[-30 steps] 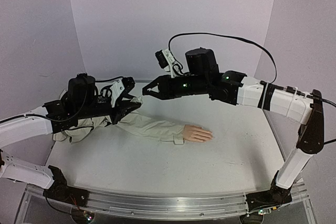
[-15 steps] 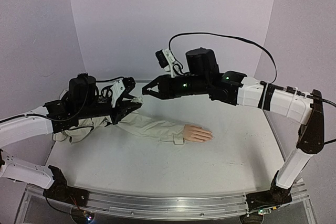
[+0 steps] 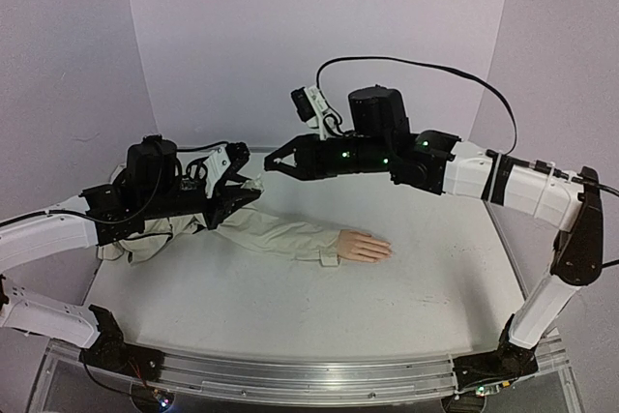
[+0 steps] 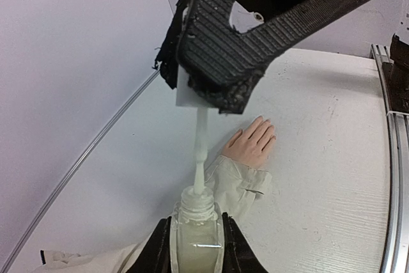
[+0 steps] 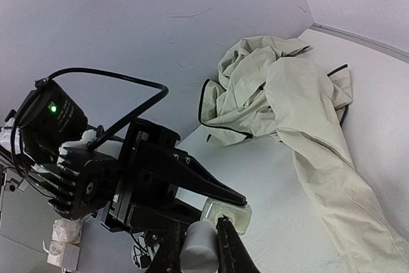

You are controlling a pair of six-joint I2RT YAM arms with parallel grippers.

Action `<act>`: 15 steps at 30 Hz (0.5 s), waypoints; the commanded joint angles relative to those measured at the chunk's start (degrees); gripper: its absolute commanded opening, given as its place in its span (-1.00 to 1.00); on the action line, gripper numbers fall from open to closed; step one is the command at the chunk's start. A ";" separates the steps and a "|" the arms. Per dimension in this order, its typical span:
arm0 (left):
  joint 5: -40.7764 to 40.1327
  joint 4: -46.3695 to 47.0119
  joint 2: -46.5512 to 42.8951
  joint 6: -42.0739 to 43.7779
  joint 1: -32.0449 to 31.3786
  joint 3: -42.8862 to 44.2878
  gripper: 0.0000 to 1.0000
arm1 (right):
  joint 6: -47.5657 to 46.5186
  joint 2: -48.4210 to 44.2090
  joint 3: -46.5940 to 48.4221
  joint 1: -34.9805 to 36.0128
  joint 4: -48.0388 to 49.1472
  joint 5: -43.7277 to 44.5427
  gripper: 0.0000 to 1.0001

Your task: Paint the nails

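The peach mannequin hand (image 3: 365,246) lies palm down mid-table, in a beige jacket sleeve (image 3: 280,232). Its nails (image 4: 268,133) are too small to make out. My left gripper (image 3: 248,191) is shut on a clear polish bottle (image 4: 197,238) of whitish liquid, held above the sleeve. My right gripper (image 3: 275,160) is shut on the white cap (image 5: 199,245), just above the bottle. The cap's brush stem (image 4: 200,148) hangs down, its tip at the bottle's mouth. The bottle (image 5: 227,214) also shows in the right wrist view, between the left gripper's fingers (image 5: 192,180).
The rest of the beige jacket (image 5: 281,100) lies bunched at the table's left end, by the side wall. The table's metal rail (image 3: 290,374) runs along the near edge. The white table (image 3: 426,278) extends right of the hand.
My right gripper has risen a little and shifted right with the cap, drawing the brush up from the bottle. The left gripper and the hand have not moved.
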 commanded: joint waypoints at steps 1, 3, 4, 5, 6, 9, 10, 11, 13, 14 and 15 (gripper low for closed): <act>0.96 1.52 -0.34 0.61 -0.23 3.08 -1.00 | 0.34 -2.95 -0.21 -0.47 3.75 0.41 -1.00; 0.85 1.52 -0.41 0.61 -0.23 3.12 -1.00 | 0.34 -3.18 -0.32 -0.45 3.80 0.89 -1.00; 0.69 1.52 -0.36 0.73 -0.23 3.06 -1.00 | 0.34 -3.42 -0.47 -0.46 3.84 1.04 -1.00; 0.59 1.52 -0.43 0.68 -0.25 3.04 -1.00 | 0.34 -3.65 -0.67 -0.57 3.84 1.28 -1.00; 0.44 1.52 -0.51 0.57 -0.24 3.02 -1.00 | 0.29 -4.15 -1.00 -0.67 3.80 1.59 -1.00; -0.25 1.52 -0.63 -0.01 -0.24 2.95 -1.00 | 0.34 -6.05 -2.67 -1.48 3.84 2.51 -1.00; -0.83 1.52 -0.68 -0.33 -0.23 2.95 -1.00 | 0.41 -7.09 -3.60 -1.80 3.84 2.97 -1.00; -1.53 1.52 -0.69 -0.61 -0.23 2.93 -1.00 | 0.54 -8.16 -4.62 -2.22 3.84 3.32 -1.00; -2.84 1.52 -0.56 -0.90 -0.23 3.03 -1.00 | 0.88 -10.80 -7.28 -3.47 3.76 3.69 -1.00; -3.51 1.52 -0.58 -1.15 -0.23 3.04 -1.00 | 1.27 -12.24 -8.91 -4.55 3.69 3.72 -1.00; -4.06 1.52 -0.55 -1.17 -0.25 3.11 -1.00 | 1.70 -13.99 -11.22 -5.70 3.56 3.80 -1.00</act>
